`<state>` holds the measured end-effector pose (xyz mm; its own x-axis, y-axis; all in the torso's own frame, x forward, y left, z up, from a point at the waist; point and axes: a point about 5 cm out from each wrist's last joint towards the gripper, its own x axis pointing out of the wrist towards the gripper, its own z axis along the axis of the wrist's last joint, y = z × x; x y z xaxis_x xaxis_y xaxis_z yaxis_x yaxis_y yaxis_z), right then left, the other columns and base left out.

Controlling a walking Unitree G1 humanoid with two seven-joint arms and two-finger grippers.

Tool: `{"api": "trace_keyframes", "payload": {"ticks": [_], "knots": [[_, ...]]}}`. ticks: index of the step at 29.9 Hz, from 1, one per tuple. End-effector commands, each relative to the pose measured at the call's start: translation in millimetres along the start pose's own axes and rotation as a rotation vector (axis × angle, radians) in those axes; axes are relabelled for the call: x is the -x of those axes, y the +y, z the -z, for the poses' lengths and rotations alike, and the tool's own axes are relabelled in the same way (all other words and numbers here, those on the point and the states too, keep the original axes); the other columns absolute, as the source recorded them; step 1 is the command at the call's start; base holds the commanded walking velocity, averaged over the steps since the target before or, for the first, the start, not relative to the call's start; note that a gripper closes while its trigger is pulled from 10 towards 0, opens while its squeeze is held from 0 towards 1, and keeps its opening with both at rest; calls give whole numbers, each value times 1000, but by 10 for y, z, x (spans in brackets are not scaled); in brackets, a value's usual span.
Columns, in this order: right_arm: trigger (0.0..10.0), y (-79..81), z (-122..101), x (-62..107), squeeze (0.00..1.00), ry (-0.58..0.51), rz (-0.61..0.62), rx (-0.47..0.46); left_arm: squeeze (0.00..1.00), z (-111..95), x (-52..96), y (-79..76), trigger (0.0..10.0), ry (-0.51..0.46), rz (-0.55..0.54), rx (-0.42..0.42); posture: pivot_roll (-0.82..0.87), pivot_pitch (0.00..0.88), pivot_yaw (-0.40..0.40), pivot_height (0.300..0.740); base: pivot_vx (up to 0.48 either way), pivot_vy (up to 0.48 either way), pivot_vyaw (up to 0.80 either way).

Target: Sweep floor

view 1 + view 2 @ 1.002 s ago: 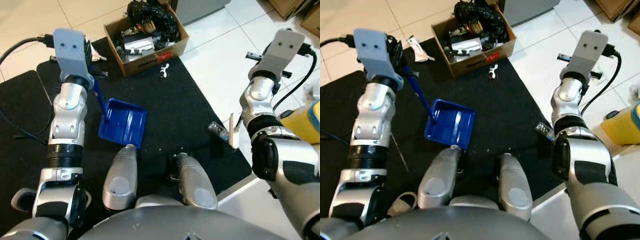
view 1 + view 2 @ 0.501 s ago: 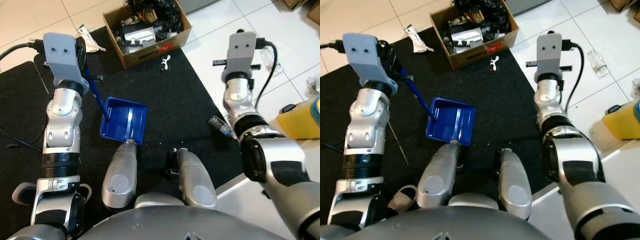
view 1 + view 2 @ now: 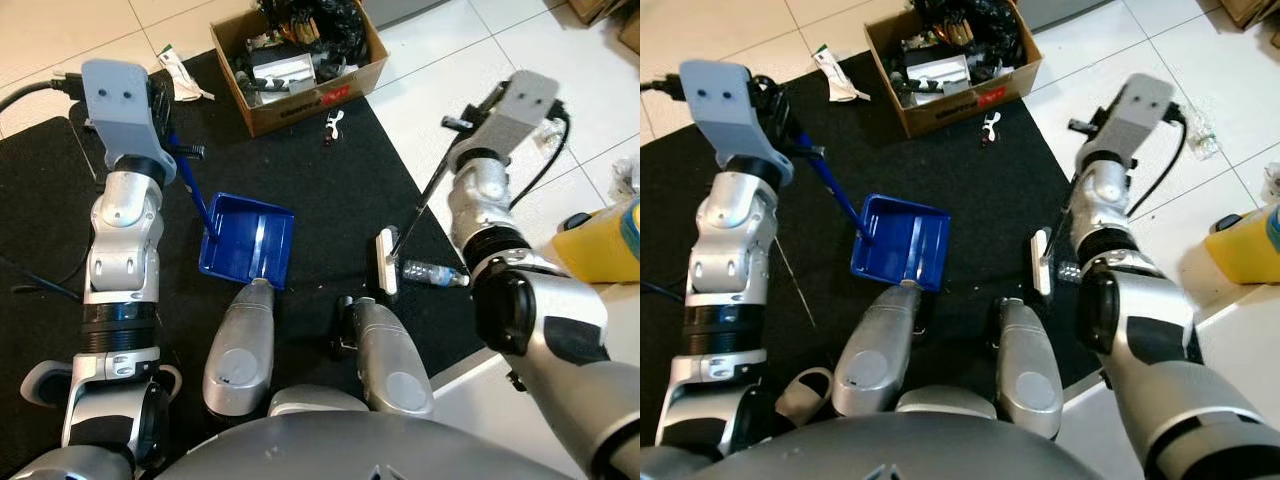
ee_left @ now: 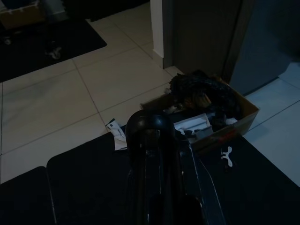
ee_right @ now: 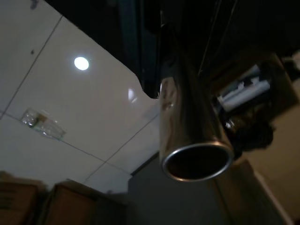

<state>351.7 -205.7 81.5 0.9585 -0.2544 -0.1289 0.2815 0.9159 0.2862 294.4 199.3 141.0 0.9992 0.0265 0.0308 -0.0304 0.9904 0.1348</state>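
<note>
Broom (image 3: 388, 258) was light and stiff, gripped high on its metal shaft; right gripper (image 3: 470, 125) probably clamped it; finger state unclear.

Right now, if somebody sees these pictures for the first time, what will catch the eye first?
Most likely the blue dustpan on the black mat, just ahead of the robot's knees, with its handle running up to the left tool. Next, the broom, head down on the mat by a clear bottle, and the cluttered box at the mat's far edge.
</note>
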Motion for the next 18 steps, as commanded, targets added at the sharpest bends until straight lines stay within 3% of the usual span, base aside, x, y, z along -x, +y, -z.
{"api": "trace_keyframes", "payload": {"ticks": [1, 2, 6, 8, 11, 15, 18], "knots": [[10000, 167, -27, -17, 0, -9, -64, -190, 0, -11, -23, -31, 10000, -2, 5, -5, 377, 172, -34, 740, 0, 0, 0], [10000, 261, -137, -38, 0, -59, -150, -240, 0, -11, -35, -42, 10000, -2, 8, -3, 373, 170, -35, 740, 0, 0, 0], [10000, 367, -302, -42, 0, -135, -249, -243, 0, -6, -53, -52, 10000, -1, 11, 0, 362, 165, -38, 740, 0, 0, 0], [10000, 412, -496, -25, 0, -233, -304, -185, 0, -4, -63, -63, 10000, -3, 13, -7, 355, 157, -39, 740, 0, 0, 0], [10000, 418, -556, -20, 0, -264, -312, -159, 0, -5, -66, -68, 10000, -5, 12, -15, 351, 154, -38, 740, 0, 0, 0], [10000, 480, -950, 47, 0, -475, -313, 24, 0, -57, -86, -104, 10000, -40, 30, -21, 328, 130, -42, 740, 0, 0, 0], [10000, 542, -1031, 88, 0, -523, -335, 77, 0, -87, -99, -106, 10000, -49, 37, -16, 320, 116, -44, 740, 0, 0, 0]]}}
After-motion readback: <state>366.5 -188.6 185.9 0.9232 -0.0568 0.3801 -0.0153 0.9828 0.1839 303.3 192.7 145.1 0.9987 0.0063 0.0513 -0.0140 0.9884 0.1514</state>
